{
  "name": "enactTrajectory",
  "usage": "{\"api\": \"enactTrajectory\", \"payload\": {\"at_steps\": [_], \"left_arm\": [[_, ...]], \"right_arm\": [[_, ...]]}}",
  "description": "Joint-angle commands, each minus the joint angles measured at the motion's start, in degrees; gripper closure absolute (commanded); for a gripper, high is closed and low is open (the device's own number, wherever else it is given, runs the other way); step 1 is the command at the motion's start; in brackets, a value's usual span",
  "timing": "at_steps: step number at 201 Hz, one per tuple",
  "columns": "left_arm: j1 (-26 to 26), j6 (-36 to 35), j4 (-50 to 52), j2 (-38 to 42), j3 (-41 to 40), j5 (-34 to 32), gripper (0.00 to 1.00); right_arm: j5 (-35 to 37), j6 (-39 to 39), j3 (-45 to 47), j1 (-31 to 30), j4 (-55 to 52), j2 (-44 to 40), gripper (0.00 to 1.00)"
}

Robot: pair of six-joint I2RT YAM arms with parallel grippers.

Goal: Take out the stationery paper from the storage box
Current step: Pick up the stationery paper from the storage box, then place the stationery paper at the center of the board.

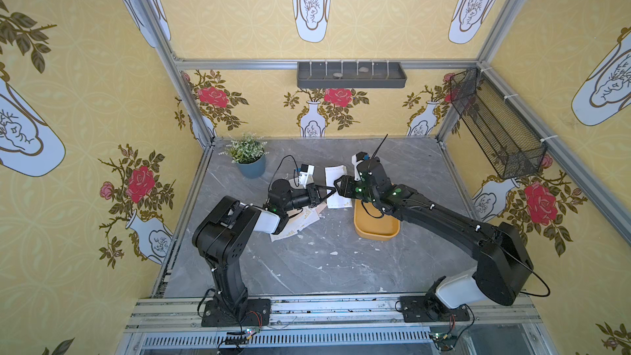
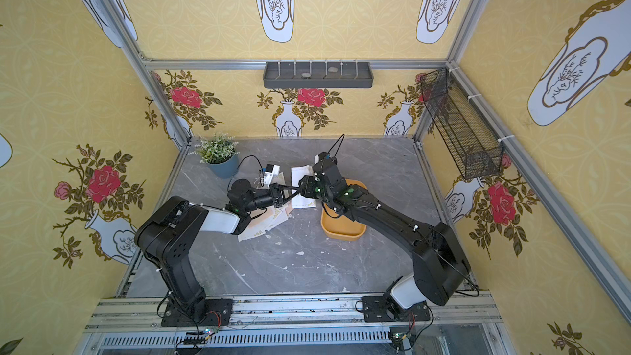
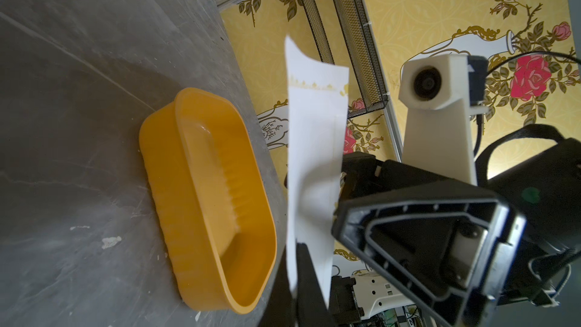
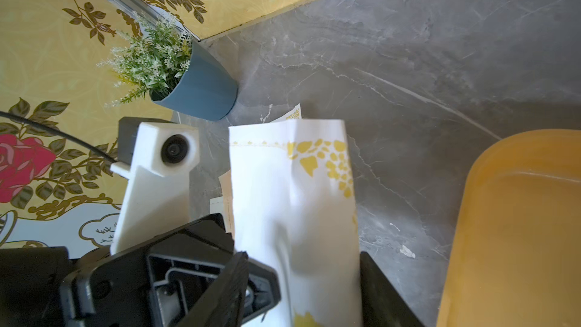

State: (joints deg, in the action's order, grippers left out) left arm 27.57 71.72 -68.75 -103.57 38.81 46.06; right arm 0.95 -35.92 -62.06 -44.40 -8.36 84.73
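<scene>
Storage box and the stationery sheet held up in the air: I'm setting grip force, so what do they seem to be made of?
Storage box: probably moulded plastic, mustard yellow, smooth with a soft sheen; the rounded corners and ribbed wall suggest it. Stationery sheet: thin paper, matte white with gold print; it creases and curls where unsupported.
</scene>
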Motion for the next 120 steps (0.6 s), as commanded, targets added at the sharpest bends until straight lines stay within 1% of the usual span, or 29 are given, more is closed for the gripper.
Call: {"api": "enactTrajectory", "payload": {"at_steps": [1, 17, 21, 43, 80, 93, 120], "left_arm": [[-1.77, -3.38, 4.35, 1.87, -2.05, -1.98, 1.0], [-3.05, -5.63, 9.79, 3.59, -3.55, -3.82, 1.0], [-4.92, -6.18, 11.22, 3.91, -3.91, -4.3, 1.0], [-7.42, -9.83, 21.04, 5.28, -4.74, -7.57, 1.0], [-8.58, -16.34, 35.86, 6.85, -4.21, -13.69, 1.0], [-8.56, -19.13, 43.19, 8.18, -3.0, -17.11, 1.0], [-8.54, -24.57, 59.36, 11.43, -0.11, -26.4, 1.0]], "right_arm": [[5.04, 1.22, 0.33, 0.11, -2.8, -1.28, 0.41], [6.92, 1.4, 1.1, 0.41, -3.83, -2.34, 0.38], [7.16, 1.46, 1.29, 0.52, -4.0, -2.52, 0.38], [8.01, 1.49, 1.85, 1.09, -4.89, -3.09, 0.38], [8.37, 1.52, 2.2, 1.15, -5.44, -2.9, 0.38], [8.45, 1.48, 2.33, 1.07, -5.39, -2.69, 0.38], [8.63, 1.48, 2.24, 1.16, -5.28, -1.87, 0.37]]}}
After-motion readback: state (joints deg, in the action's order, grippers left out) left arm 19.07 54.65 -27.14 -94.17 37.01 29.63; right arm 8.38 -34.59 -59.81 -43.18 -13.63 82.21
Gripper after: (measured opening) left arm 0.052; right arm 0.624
